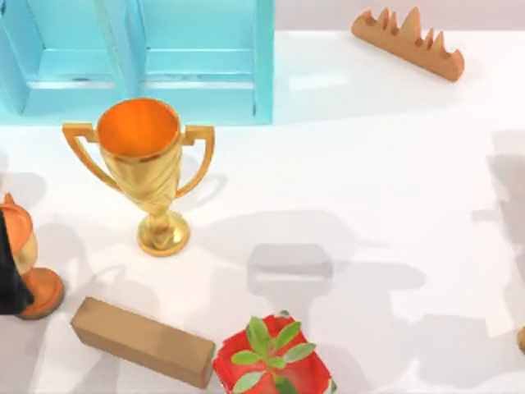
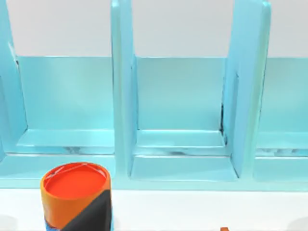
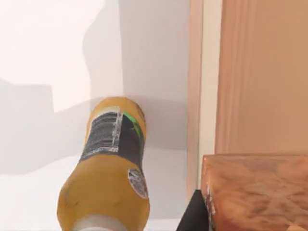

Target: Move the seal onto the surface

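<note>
The surface is the broad glossy white tabletop (image 1: 385, 164), also seen as a white strip (image 2: 192, 211) in front of the cabinet and as a pale shadowed patch (image 3: 43, 57) in the right wrist view. The seal is the reddish-brown marbled block at the lower right of the right wrist view. My left wrist camera faces the light blue cabinet (image 2: 180, 96) from low over the table. My right wrist camera looks down on a yellow bottle (image 3: 108, 178) standing beside a wooden block (image 3: 255, 192). Soft arm-like shadows lie across the middle of the tabletop.
A gold trophy (image 1: 148, 164) stands before the light blue cabinet (image 1: 139, 57). A long tan block (image 1: 141, 341) and a red pot with green leaves (image 1: 275, 361) sit at the front. A spiky tan piece (image 1: 410, 43) lies back right. An orange-and-gold object (image 1: 29, 263) sits at the left edge, partly behind a dark shape. An orange-topped can (image 2: 77, 197) stands near the cabinet.
</note>
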